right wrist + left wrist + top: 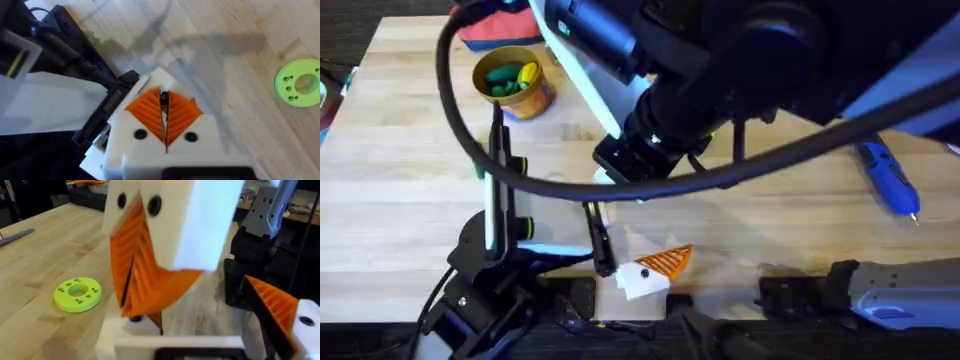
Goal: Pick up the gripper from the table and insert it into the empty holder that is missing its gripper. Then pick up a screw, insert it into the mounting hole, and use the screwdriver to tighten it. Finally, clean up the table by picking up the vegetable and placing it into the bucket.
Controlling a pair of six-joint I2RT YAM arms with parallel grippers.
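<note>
1. Pinching pads together, right hand (164,107) closed, tips aimed at holder (112,332) just beneath.
2. Spread open around them: left hand (200,325).
3. Lying diagonal at right edge, nearer right arm: screwdriver (890,178).

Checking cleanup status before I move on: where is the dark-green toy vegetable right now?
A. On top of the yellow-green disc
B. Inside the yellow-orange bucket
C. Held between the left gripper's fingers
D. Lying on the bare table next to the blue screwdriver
B: the overhead view shows the vegetable lying inside the bucket at the table's far left, beside a yellow piece, well away from the blue screwdriver.
</note>
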